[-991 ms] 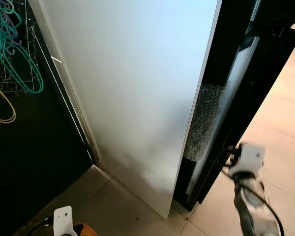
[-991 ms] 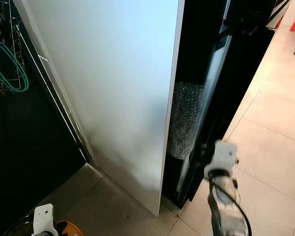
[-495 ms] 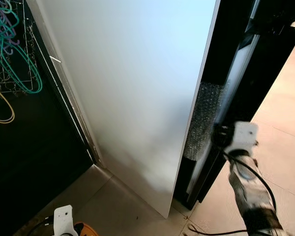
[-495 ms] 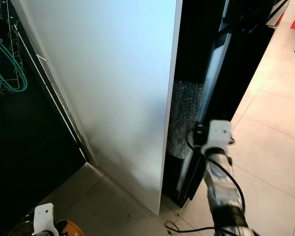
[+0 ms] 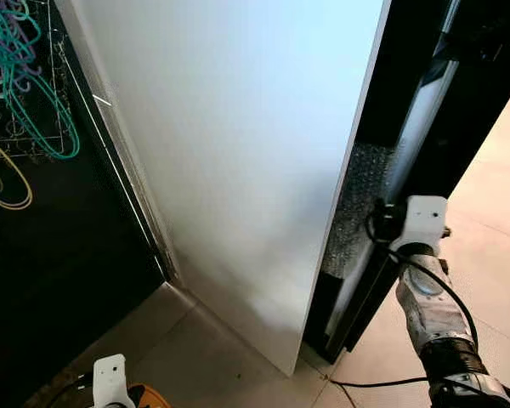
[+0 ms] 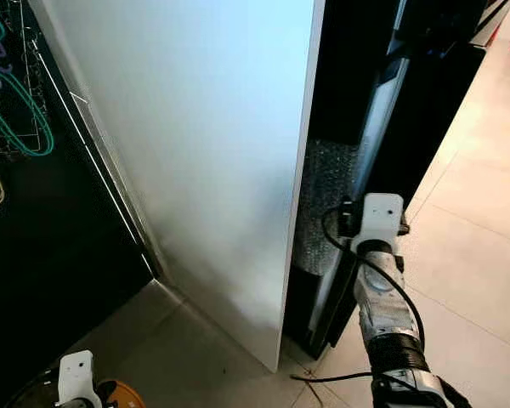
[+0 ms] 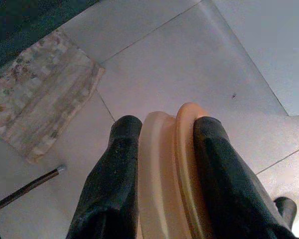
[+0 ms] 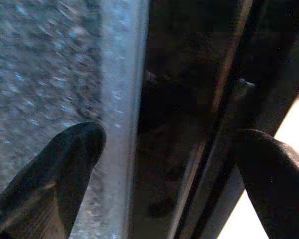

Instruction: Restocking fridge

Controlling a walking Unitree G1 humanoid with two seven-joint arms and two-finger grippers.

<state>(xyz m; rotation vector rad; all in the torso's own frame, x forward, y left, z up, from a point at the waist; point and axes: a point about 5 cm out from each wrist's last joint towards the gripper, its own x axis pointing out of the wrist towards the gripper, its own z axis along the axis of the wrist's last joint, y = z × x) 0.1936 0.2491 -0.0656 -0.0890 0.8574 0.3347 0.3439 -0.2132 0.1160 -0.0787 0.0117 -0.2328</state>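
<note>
Opening the door, centre its edge between your right gripper's wide jaws; left gripper grips plates.

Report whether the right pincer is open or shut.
Open: the right pincer has its black fingers spread wide around the dark fridge door's edge.

A tall dark fridge door stands ajar over the tiled floor. The right arm reaches to its dark open edge — beside bubble wrap. Coloured hangers hang far left.
</note>
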